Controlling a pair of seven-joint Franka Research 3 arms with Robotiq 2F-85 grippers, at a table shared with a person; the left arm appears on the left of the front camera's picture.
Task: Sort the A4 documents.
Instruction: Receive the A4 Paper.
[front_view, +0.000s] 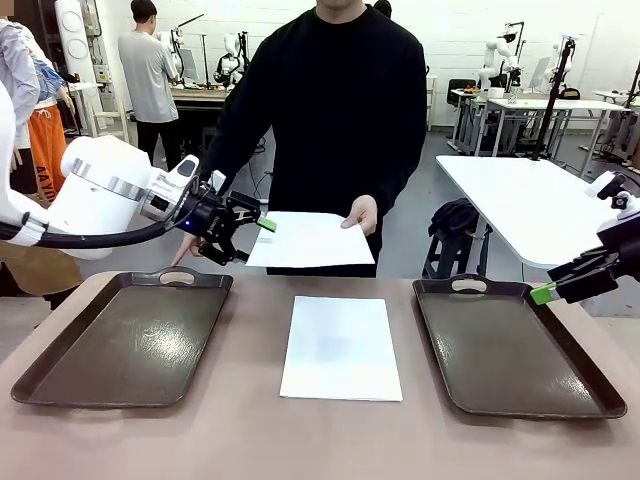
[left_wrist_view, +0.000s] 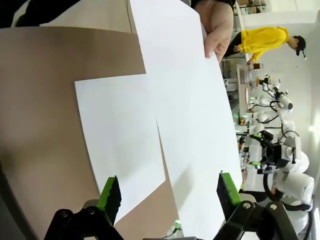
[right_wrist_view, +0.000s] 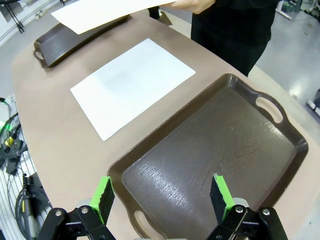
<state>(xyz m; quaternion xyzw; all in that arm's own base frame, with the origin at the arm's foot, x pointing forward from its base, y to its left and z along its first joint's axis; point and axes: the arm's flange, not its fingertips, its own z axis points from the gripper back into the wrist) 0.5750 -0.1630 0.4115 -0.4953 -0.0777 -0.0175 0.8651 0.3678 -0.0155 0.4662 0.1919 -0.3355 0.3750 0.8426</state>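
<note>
While a person's hand (front_view: 362, 213) offers one thin white A4 paper sheet (front_view: 310, 240), another white sheet (front_view: 342, 347) lies mid-table; our left gripper (front_view: 253, 240) gapes wide at the offered sheet's edge, right gripper (front_view: 548, 288) wide, empty. Closing short, we'd crease it.

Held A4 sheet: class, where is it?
Front view: the A4 sheet hangs over the far table edge, the person's hand at its right, the open left tool at its left.

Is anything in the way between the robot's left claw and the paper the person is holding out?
Nothing visible does. The open left gripper sits right at one edge of the held sheet, with only air between them.
</note>
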